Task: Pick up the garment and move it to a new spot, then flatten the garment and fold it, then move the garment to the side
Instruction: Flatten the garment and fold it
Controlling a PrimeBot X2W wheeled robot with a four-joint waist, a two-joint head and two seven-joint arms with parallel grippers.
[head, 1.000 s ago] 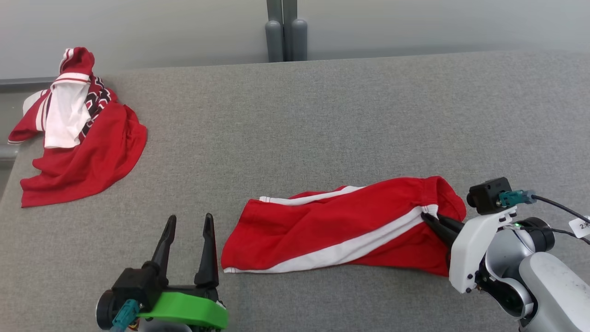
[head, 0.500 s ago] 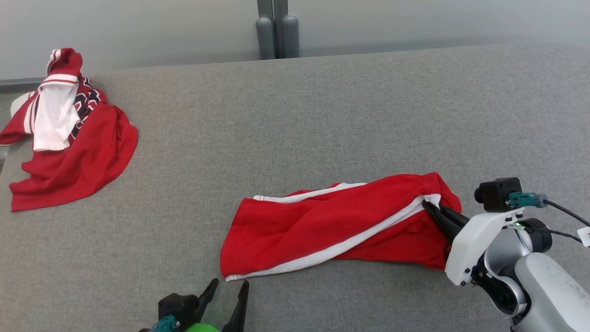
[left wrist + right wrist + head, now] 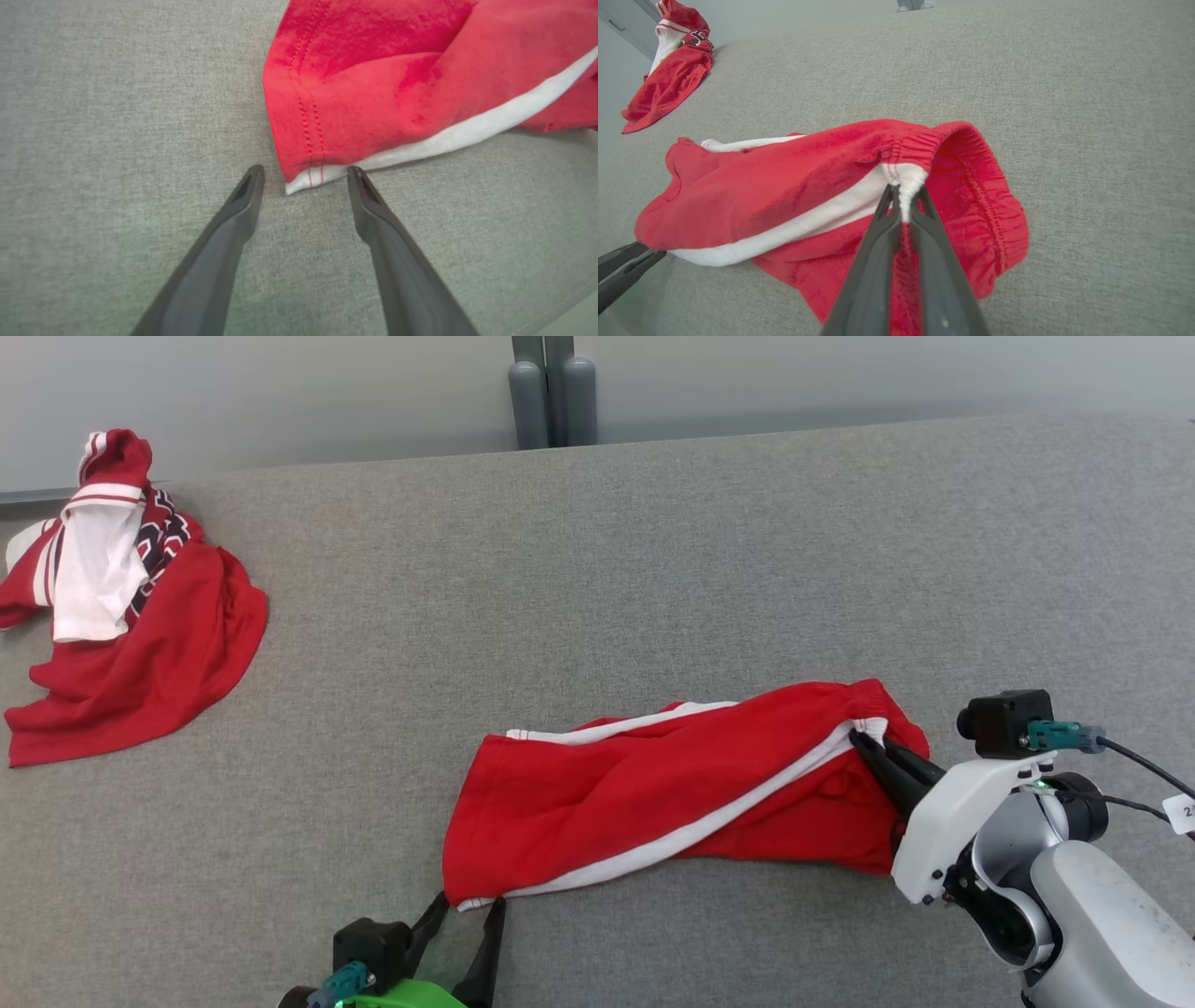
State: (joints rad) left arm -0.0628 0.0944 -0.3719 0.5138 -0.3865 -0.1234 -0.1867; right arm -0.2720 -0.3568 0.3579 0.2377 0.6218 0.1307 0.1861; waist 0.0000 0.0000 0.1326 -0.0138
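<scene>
Lying apart from shorts (image 3: 653, 793): crumpled jersey (image 3: 140, 644)

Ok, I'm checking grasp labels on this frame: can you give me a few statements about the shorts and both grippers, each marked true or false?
1. The right gripper is shut on the waistband of the red shorts. True.
2. The left gripper is shut on the shorts' hem. False: its jaws stand open, with the hem corner between them.
3. The shorts hang wholly clear of the grey table. False: most of them lie on it.
4. A second red and white garment lies crumpled at the table's far left. True.
</scene>
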